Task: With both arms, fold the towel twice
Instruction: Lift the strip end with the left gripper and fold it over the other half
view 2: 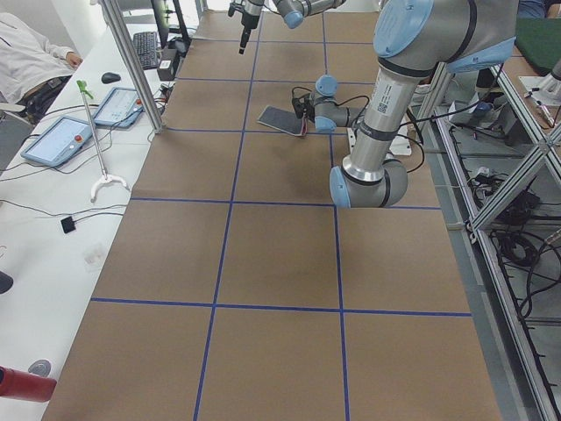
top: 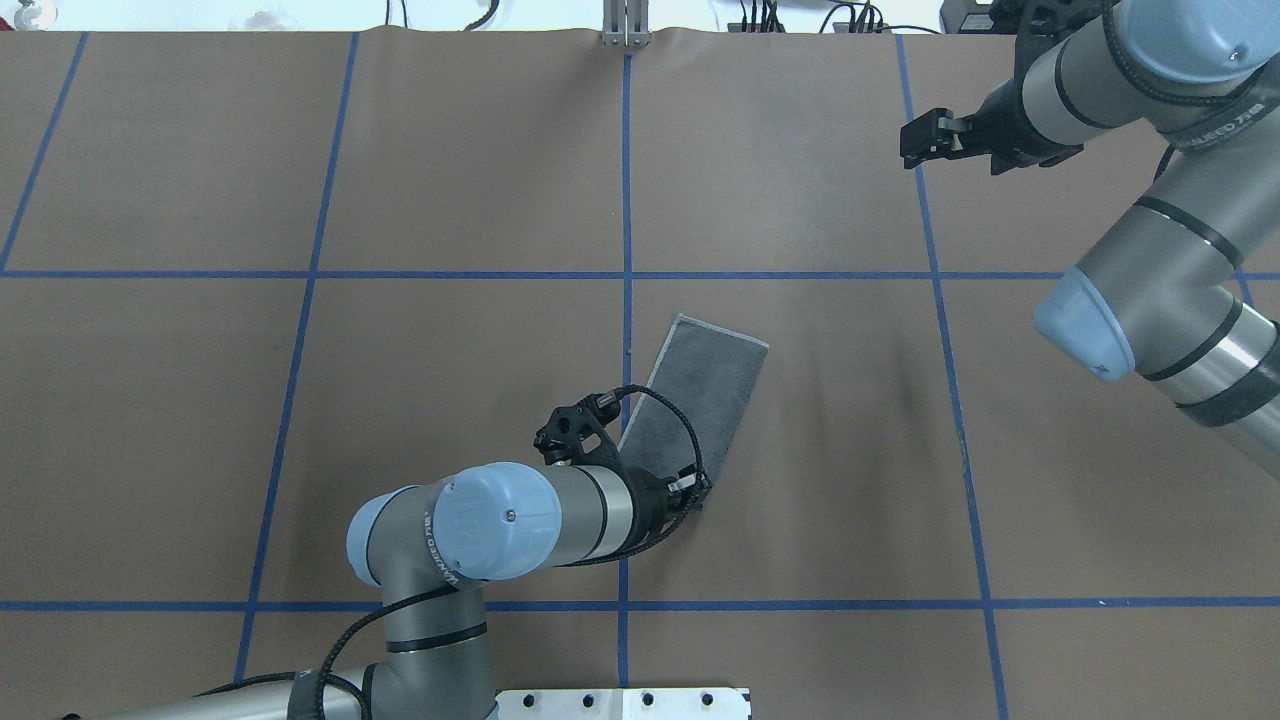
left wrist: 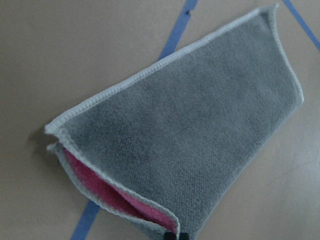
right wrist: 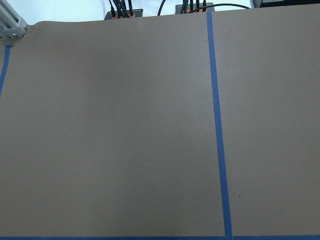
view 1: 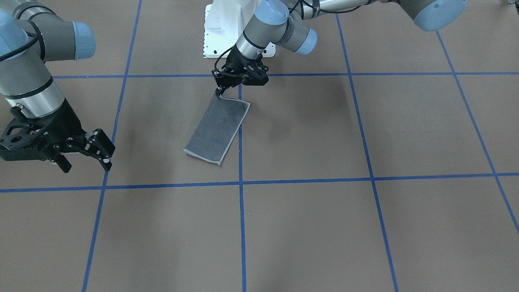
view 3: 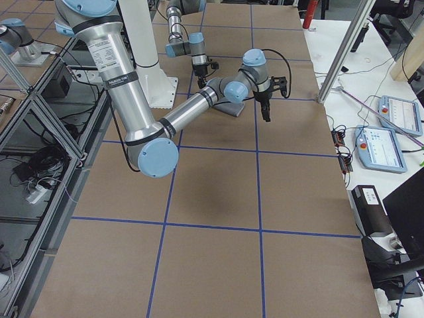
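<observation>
The left gripper (top: 692,490) reaches in low from the robot's side of the table (top: 300,200). Its fingers are pressed together on the near corner of the towel (top: 705,385). The left wrist view shows pink between the grey layers beside that corner; whether both layers are pinched cannot be told. The towel lies near the table's centre, just right of the central blue tape line (top: 626,200), as a narrow rectangle, grey face up. Its long axis runs away from the fingers toward the far side, leaning slightly right. By this shape, one fold is probably done, and the second would carry the held short end along that axis onto the far short edge. The right gripper (top: 915,142) hangs high at the far right, fingers spread and holding nothing, well apart from the towel. The left arm is much the nearer. No container is in view.
</observation>
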You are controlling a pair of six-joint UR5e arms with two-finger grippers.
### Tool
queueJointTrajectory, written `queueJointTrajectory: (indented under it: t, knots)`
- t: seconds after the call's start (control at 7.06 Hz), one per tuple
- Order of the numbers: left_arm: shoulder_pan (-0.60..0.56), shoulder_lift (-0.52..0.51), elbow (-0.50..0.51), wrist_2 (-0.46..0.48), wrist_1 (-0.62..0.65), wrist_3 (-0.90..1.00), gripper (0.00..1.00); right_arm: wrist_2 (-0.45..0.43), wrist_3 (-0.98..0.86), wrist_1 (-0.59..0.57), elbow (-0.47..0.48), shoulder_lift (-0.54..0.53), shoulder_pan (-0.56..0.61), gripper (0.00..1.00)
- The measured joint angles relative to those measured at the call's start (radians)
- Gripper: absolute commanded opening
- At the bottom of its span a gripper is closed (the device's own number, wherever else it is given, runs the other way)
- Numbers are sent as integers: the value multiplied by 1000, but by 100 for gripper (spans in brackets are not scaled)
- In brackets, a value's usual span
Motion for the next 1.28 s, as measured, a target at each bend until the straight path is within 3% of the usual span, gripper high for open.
queueJointTrajectory:
  t: [0.57, 1.28]
  knots:
    - [9, -105, 100, 1, -1, 3, 0, 0, 0, 0, 0, 4, 0, 100]
    - [5, -117, 104, 0, -4, 7, 0, 0, 6, 0, 3, 2, 0, 100]
